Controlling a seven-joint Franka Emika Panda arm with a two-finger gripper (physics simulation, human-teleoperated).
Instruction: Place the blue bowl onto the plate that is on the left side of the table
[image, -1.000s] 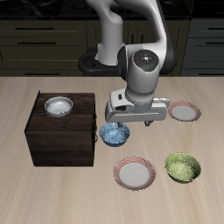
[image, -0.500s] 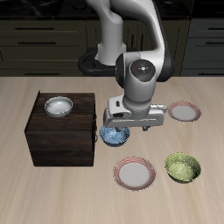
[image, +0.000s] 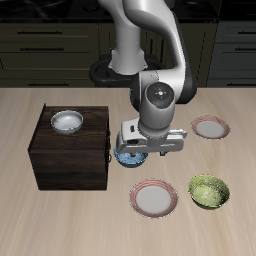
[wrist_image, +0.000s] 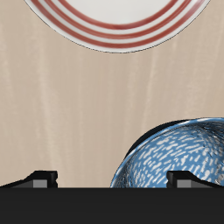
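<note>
Blue bowl (image: 128, 157) on the table beside the dark box (image: 70, 150), partly hidden under the gripper (image: 143, 150) in the exterior view. Wrist view shows its mottled inside, cut off, plus a red-ringed plate rim (wrist_image: 114, 31). Jaw state: open.

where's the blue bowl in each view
Exterior view: the blue bowl sits beside the dark wooden box, partly hidden under the gripper; its front wall and much of its inside show.
Wrist view: the blue bowl is at the lower right, by the right finger, its speckled inside showing.
Shared landmark: the pink-rimmed plate nearer the table's front edge, seen in the wrist view as red rings.
</note>
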